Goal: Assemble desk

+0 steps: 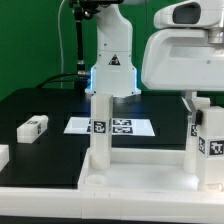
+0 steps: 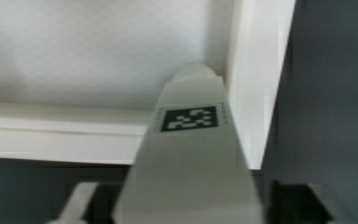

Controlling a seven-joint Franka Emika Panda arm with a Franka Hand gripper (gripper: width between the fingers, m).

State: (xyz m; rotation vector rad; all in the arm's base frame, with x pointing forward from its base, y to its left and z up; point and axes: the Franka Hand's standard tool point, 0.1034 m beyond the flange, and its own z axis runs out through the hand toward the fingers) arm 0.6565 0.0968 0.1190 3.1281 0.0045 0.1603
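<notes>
The white desk tabletop (image 1: 140,172) lies at the front of the black table with three white square legs standing up from its corners. One leg (image 1: 100,128) stands at the exterior view's left. My gripper (image 1: 203,103) reaches down from the upper right and is closing on the top of another leg (image 1: 212,138), which carries a marker tag. In the wrist view this leg (image 2: 194,150) runs from between my fingers (image 2: 87,200) to the tabletop's corner beside its raised rim (image 2: 256,90). Its foot in the socket is hidden.
A loose white leg (image 1: 33,126) lies on the black table at the exterior view's left, and another white part (image 1: 3,155) shows at the left edge. The marker board (image 1: 125,126) lies behind the tabletop. The robot base (image 1: 112,62) stands at the back.
</notes>
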